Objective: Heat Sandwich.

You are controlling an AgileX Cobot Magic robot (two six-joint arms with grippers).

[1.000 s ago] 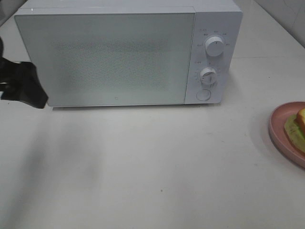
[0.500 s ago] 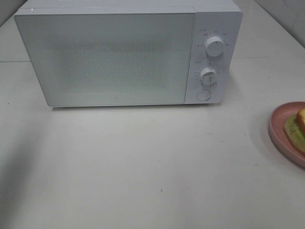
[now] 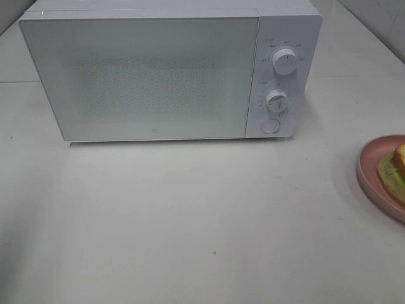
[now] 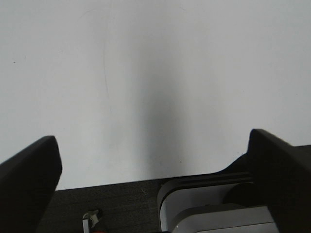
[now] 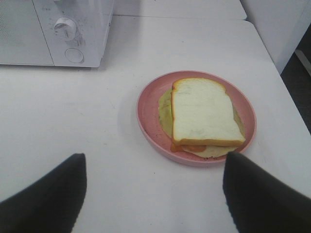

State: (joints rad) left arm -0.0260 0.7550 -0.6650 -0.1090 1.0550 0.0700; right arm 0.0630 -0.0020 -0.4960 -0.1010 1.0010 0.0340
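Sandwich (image 5: 204,116) sits on its round pink plate (image 5: 148,114) just ahead of my right claw (image 5: 154,194), whose dark fingers are spread wide with nothing between them. Nothing seems done yet, I judge: the microwave (image 3: 158,76) door is shut, the food unmoved. The bread looks soft and pale, squarish, with yellow-green filling peeking out; the plate is smooth with a raised rim. My left claw (image 4: 155,170) is spread too, empty over the bare white bench (image 4: 155,73). The microwave is a glossy white box with two round dials.
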